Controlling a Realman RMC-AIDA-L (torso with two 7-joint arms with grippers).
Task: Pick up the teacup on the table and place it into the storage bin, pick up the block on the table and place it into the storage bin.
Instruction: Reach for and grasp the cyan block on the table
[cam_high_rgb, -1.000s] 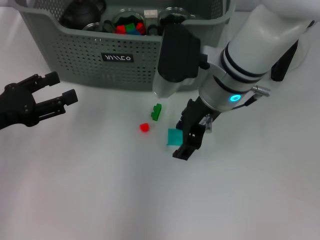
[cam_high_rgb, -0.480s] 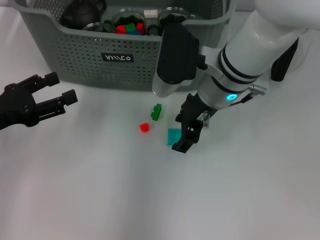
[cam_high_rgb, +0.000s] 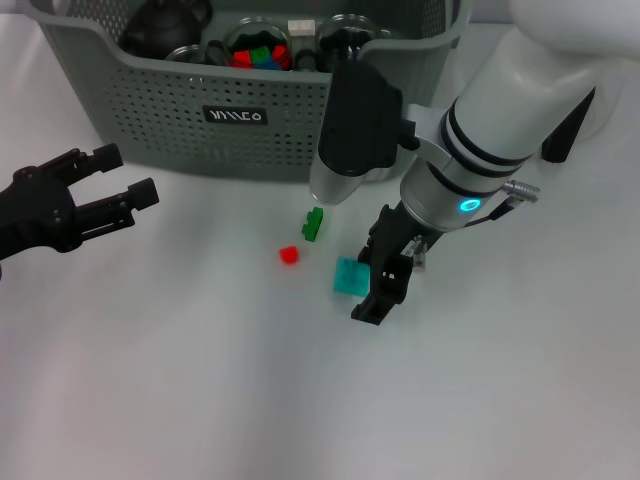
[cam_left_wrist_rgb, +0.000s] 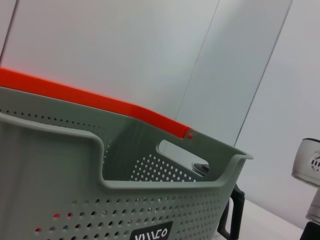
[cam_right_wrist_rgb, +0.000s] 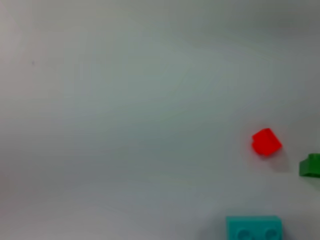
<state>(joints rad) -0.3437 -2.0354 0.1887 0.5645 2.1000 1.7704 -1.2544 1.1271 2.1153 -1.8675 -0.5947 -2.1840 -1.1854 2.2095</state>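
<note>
— Blocks left? Teal block (cam_high_rgb: 350, 275), green block (cam_high_rgb: 314, 223) and red block (cam_high_rgb: 289, 255) lie on the desk (cam_high_rgb: 200, 380) before the storage bin (cam_high_rgb: 150, 110).
— Fingers? Right gripper (cam_high_rgb: 385, 275) touches the teal one; its grip I cannot tell. Left gripper (cam_high_rgb: 115, 185) hangs spread, empty.

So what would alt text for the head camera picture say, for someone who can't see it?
The robot's right hand reaches down beside a teal block on a white table, with a small red block and green block nearby. Behind stands a grey-green storage bin; the left hand waits open.
</note>
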